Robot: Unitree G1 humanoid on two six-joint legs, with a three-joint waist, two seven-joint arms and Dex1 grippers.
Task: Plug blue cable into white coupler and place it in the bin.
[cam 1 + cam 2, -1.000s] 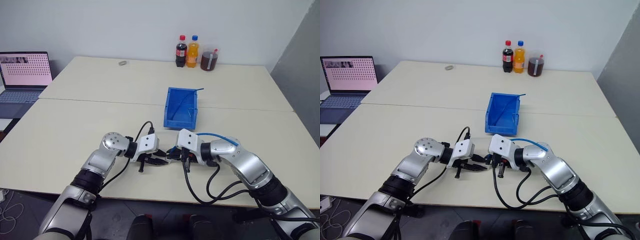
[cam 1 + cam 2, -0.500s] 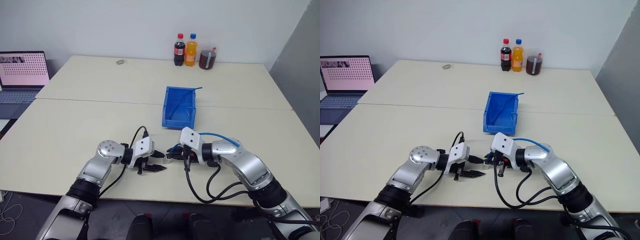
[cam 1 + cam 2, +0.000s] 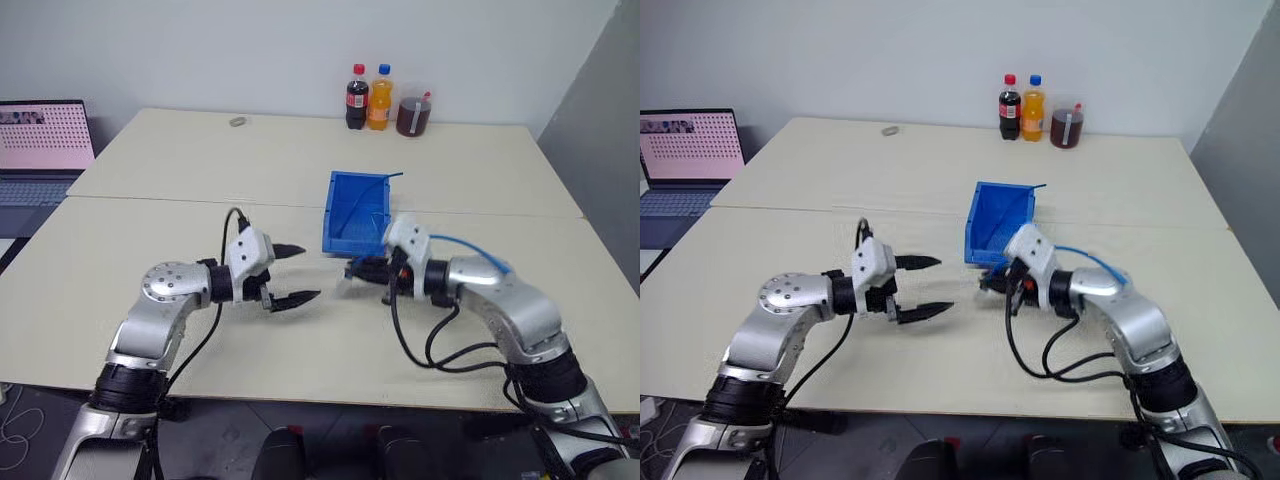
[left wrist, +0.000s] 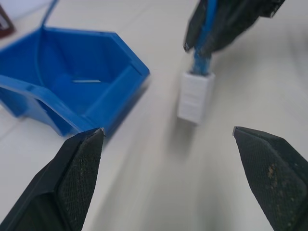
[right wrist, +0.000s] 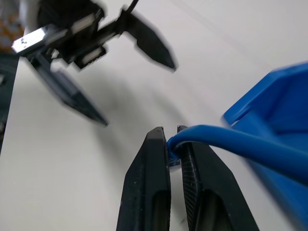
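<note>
You have a pale cream counter (image 3: 200, 180) against a white wall, with a laptop (image 3: 40, 150) far left and three drink bottles (image 3: 385, 100) at the far edge. The light-blue cable (image 4: 204, 29), plugged into the white coupler (image 4: 195, 96), hangs from the right claw (image 5: 173, 144), clamped on it just near the bin (image 3: 355, 215). The left claw (image 3: 295, 272) gapes wide, empty.

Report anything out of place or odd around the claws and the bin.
Nothing stands out. The white coupler hangs plugged on the blue cable, which is pinched by the right claw. The left claw is open; the bin stands upright.

blue cable (image 4: 204, 29) plugged into white coupler (image 4: 195, 96), bin (image 4: 62, 91) beside
</note>
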